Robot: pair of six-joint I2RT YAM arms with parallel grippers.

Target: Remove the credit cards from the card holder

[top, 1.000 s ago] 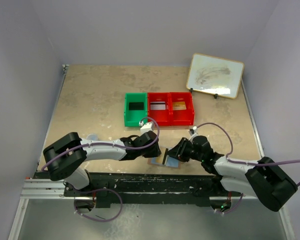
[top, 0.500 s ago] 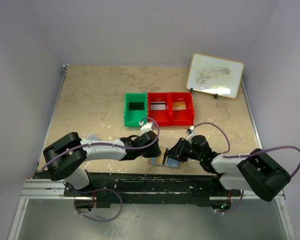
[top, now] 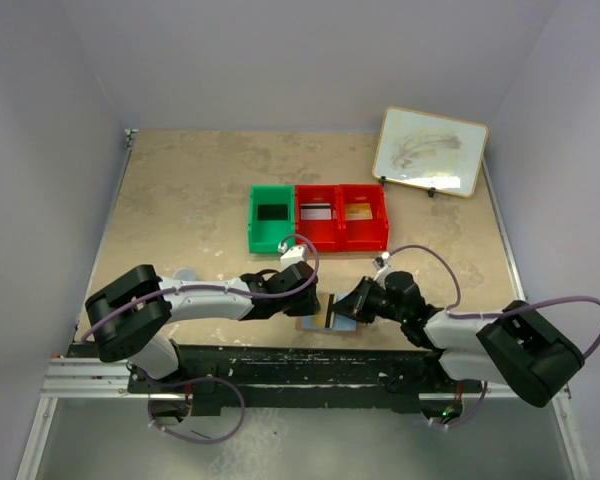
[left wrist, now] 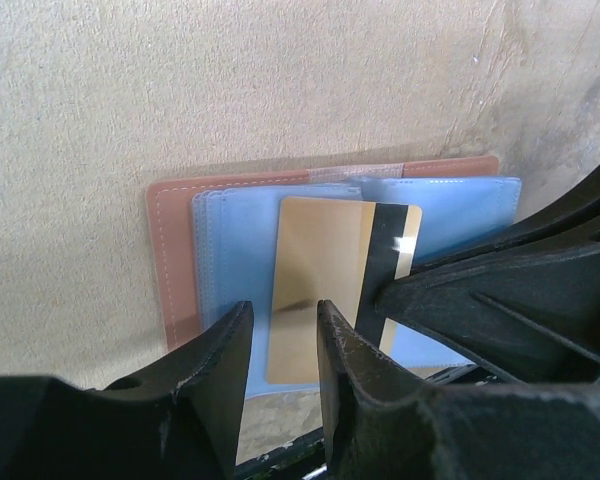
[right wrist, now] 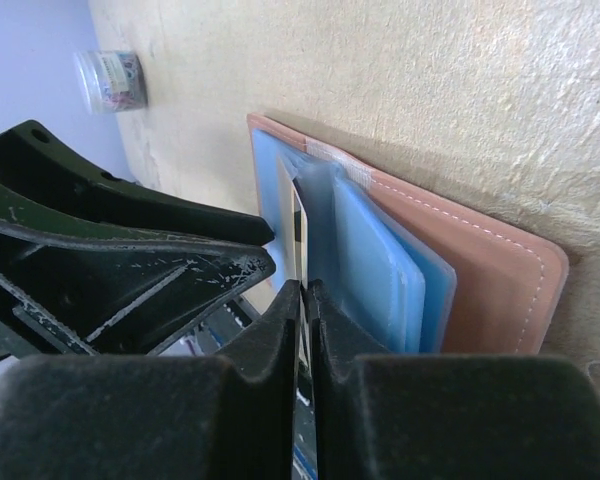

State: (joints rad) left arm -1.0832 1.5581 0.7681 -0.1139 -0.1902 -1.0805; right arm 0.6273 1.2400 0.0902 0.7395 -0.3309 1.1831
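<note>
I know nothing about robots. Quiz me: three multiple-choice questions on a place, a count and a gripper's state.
1. Where is the card holder? A in a bin; B on the whiteboard; C on the table between the left gripper and right gripper.
2. How many red bins? A one; B two; C three.
3. The right gripper is: A shut on the gold card; B open and empty; C out of sight.
Answers: 1 C, it lies open at the near edge; 2 B, two red beside one green bin; 3 A, it pinches the card's edge.
</note>
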